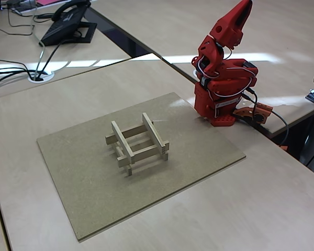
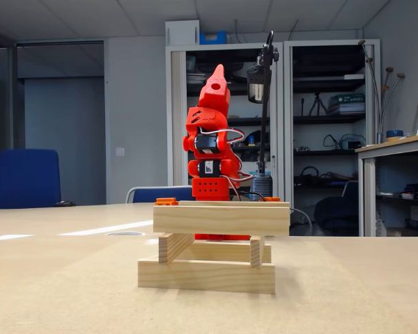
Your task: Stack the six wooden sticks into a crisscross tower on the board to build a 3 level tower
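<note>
Pointing straight up from its folded red arm (image 1: 222, 89), the gripper (image 1: 239, 15) holds nothing and touches nothing; its fingers look pressed together in both fixed views. The arm's base sits on the table (image 1: 282, 204) just off the board's far right corner. Near the middle of the board (image 1: 94, 204) stands the crisscross tower (image 1: 137, 142), three levels of paired wooden sticks (image 2: 221, 218), each pair crossing the pair beneath, well apart from the arm.
</note>
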